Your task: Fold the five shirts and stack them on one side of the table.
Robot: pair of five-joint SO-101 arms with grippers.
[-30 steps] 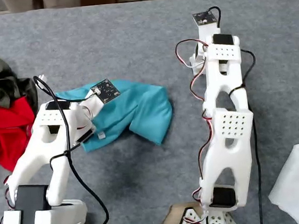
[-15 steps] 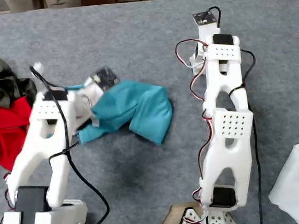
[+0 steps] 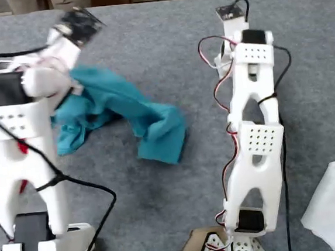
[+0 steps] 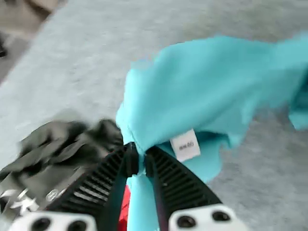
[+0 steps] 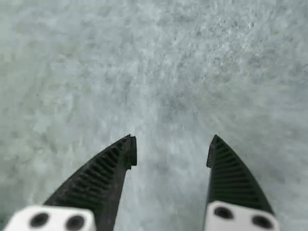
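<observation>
Clenched on teal shirt (image 3: 149, 118) near its label with left fingers (image 4: 163, 178) | trailing lengthwise down toward right arm | hovering with right fingers (image 5: 108, 178) released above surface (image 5: 159, 57), well apart from cloth's free end

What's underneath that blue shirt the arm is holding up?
Below the pinched end of the blue shirt, held by the left gripper, lie a crumpled dark shirt and grey table. Whatever is beneath its resting end is covered.
</observation>
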